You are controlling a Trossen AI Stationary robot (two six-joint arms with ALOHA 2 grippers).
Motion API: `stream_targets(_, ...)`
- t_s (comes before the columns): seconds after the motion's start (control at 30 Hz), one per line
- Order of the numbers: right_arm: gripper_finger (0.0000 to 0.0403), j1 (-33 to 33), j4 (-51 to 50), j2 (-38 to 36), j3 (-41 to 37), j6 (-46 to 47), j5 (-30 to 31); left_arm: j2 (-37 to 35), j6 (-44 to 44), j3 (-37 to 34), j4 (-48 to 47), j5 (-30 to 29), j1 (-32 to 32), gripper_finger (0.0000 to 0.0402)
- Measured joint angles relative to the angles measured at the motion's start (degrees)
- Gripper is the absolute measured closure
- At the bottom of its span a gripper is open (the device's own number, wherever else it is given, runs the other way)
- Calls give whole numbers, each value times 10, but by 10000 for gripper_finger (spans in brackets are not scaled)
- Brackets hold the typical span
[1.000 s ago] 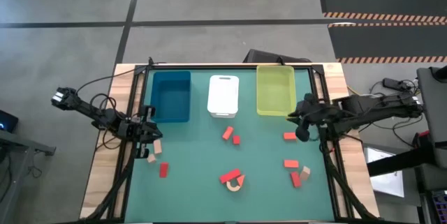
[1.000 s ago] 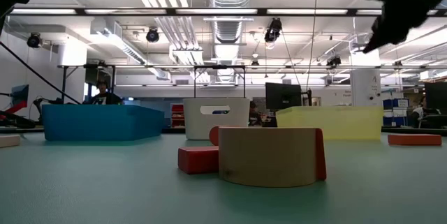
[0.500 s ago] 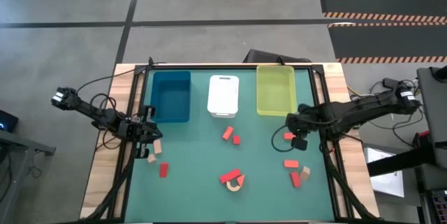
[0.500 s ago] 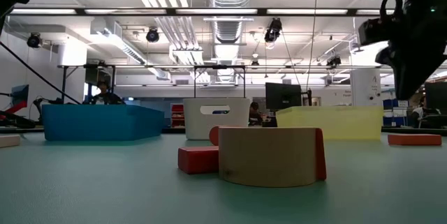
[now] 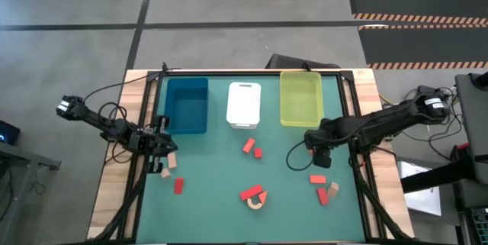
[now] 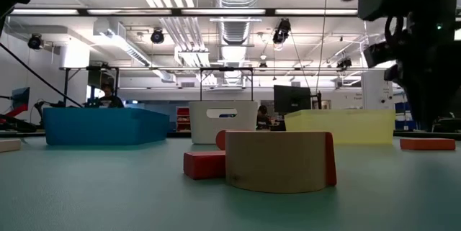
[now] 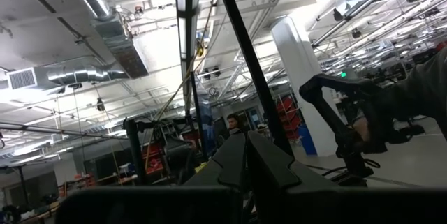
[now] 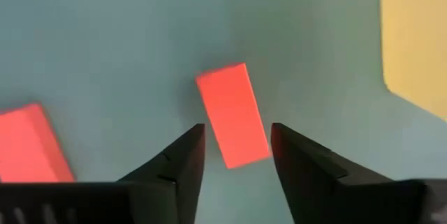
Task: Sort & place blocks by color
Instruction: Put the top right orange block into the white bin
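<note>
My right gripper (image 8: 237, 135) is open and hangs over a red brick (image 8: 227, 98) lying flat on the green mat, one fingertip on either side of the brick's end and not touching it. In the high view this gripper (image 5: 319, 158) covers that brick, just in front of the yellow-green tray (image 5: 300, 98). Another red brick (image 8: 28, 144) lies beside it. More red blocks (image 5: 248, 146) and tan blocks (image 5: 333, 189) are scattered on the mat, and a tan arch (image 6: 277, 161) lies near the front. My left gripper (image 5: 162, 153) waits shut at the table's left edge.
The blue tray (image 5: 187, 105), white tray (image 5: 244, 104) and yellow-green tray stand in a row along the far edge. Two tan blocks (image 5: 168, 166) and a red one (image 5: 178, 186) lie near my left gripper. Open mat lies between the trays and the blocks.
My right gripper has moved from beside the yellow-green tray's right corner toward the near edge and a little left, coming down over the red brick. The blocks have stayed where they were.
</note>
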Motion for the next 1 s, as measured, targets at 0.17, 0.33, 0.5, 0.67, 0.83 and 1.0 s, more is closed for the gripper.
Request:
stream_targets(0.17,211,0,1,52,0,-14,0,0,0,0,0,0,0,402)
stream_targets(0.33,205,0,24,97,0,-40,0,0,0,0,1,0,0,402)
stream_targets(0.5,210,0,40,131,3,-59,0,0,0,0,2,0,0,402)
stream_targets(0.67,250,0,39,146,11,-66,-5,0,0,0,2,0,0,402)
stream_targets(0.83,287,0,35,139,17,-74,-5,0,0,0,2,0,0,402)
stream_targets(1.0,287,0,51,131,19,-71,2,0,0,0,0,0,0,402)
